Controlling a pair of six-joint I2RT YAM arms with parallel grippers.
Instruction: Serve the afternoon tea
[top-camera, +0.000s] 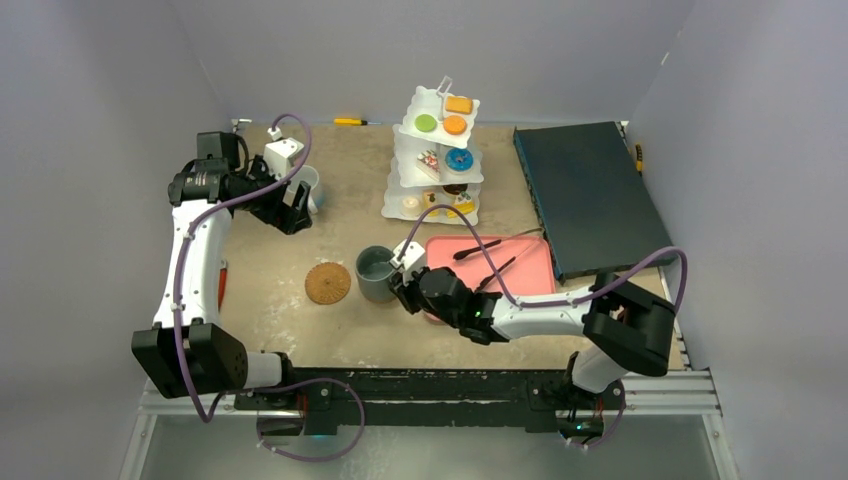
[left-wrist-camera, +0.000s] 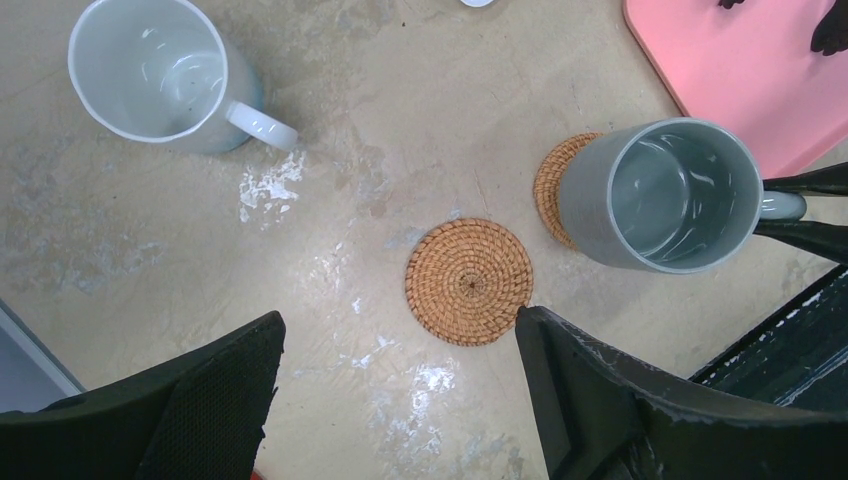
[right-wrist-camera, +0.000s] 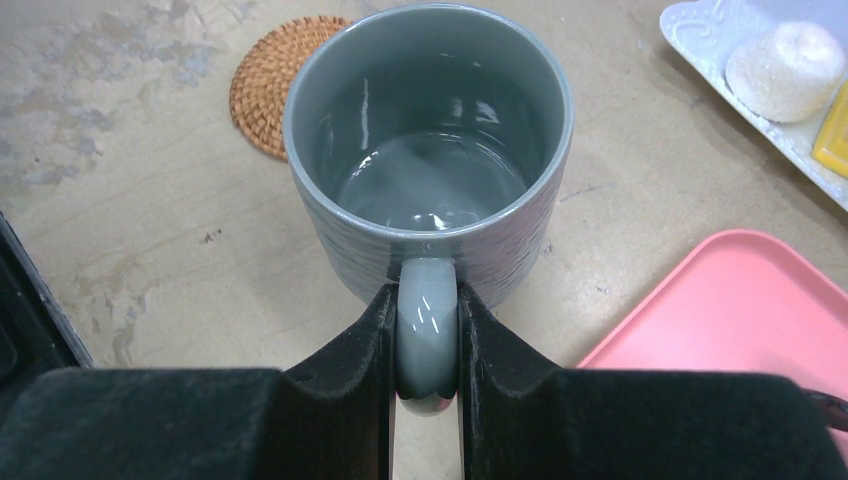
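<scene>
Handle of the grey mug (right-wrist-camera: 430, 160) is clamped in the right pincer (right-wrist-camera: 428, 315), cup at 12 o'clock. Left pincer (left-wrist-camera: 397, 325) is spread wide, white mug (left-wrist-camera: 160, 70) at 11 o'clock.

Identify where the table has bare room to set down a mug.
Bare tabletop lies between the white mug, the tiered stand and the free cork coaster; another strip runs from that coaster to the near edge. The right side is crowded: grey mug, pink tray, dark panel, right arm.

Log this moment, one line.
left gripper open | right gripper shut on grey mug handle | white mug untouched | cork coaster bare
</scene>
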